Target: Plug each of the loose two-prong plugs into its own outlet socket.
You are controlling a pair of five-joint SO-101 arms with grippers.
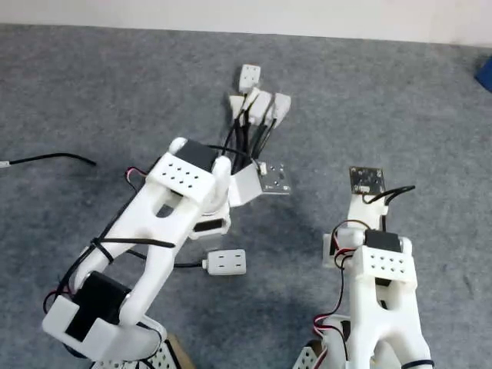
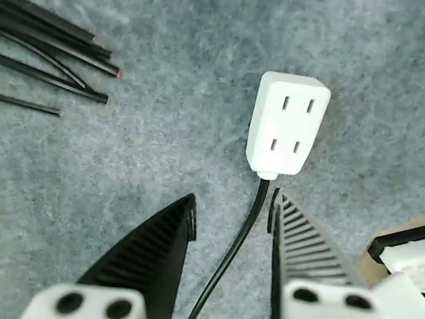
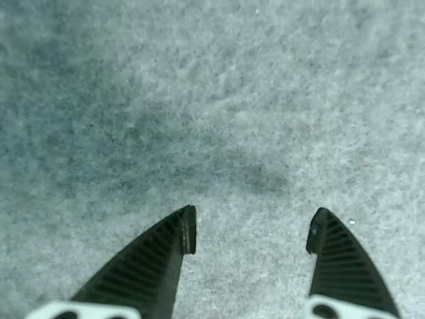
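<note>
White plastic outlet block (image 1: 224, 262), with two pairs of slots and a black cord (image 2: 234, 249), lies flat on the grey felt-covered counter (image 1: 92, 100). The cord runs between the parted fingers of the left pincer (image 2: 232, 211). Small white plugs (image 1: 257, 104) cluster farther back. The right pincer (image 3: 252, 229) gapes over bare felt.

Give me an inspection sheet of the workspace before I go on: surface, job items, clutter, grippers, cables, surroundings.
Surface: grey carpet, flat.
Job's things: white outlet block lying slots up; cluster of white connectors farther off, plugs or sockets unclear.
Clutter: nothing seen.
Grippers: left gripper open, just short of the block; right gripper open over bare carpet.
Cables: black cable from the block runs between the left gripper's fingers; black leads from the cluster; loose black cable at the carpet's left edge.
Surroundings: pale strip beyond the carpet; blue object at one corner.
</note>
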